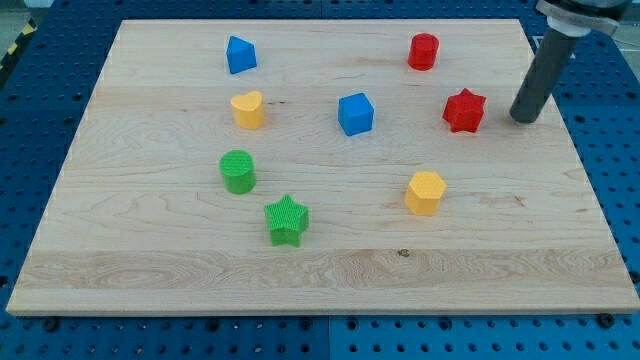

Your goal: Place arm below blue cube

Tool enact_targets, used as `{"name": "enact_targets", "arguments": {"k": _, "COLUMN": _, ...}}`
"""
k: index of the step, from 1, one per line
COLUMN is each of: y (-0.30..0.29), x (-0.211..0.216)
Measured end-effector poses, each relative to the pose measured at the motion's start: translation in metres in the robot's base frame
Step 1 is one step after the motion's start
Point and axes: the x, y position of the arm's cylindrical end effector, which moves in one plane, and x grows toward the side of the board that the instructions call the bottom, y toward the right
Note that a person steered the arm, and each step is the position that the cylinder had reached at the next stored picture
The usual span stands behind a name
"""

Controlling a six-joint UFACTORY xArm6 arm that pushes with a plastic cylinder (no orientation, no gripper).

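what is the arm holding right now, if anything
Nothing is held. My tip stands free on the board, just to the view's right of the red star without touching it, and far to the view's right of the blue cube.

Bench (330, 270): a pale wooden board with visible grain and a small dark knot near the view's bottom.
Base (610, 130): a blue plate with regular rows of small holes, showing around the bench on all sides.
Top-left corner: a yellow-black striped strip (20, 40).
Light: even and soft, with short shadows.
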Motion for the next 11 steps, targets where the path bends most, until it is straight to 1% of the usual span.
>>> {"name": "enact_targets", "arguments": {"k": 1, "y": -0.002, "x": 0.012}}
{"name": "enact_targets", "arguments": {"k": 3, "y": -0.054, "x": 0.025}}
{"name": "enact_targets", "arguments": {"k": 4, "y": -0.066, "x": 0.025}}
{"name": "enact_targets", "arguments": {"k": 5, "y": -0.066, "x": 0.025}}
{"name": "enact_targets", "arguments": {"k": 6, "y": -0.081, "x": 0.019}}
{"name": "enact_targets", "arguments": {"k": 7, "y": -0.1, "x": 0.003}}
{"name": "enact_targets", "arguments": {"k": 8, "y": -0.12, "x": -0.001}}
{"name": "enact_targets", "arguments": {"k": 9, "y": -0.139, "x": 0.017}}
{"name": "enact_targets", "arguments": {"k": 11, "y": -0.187, "x": 0.022}}
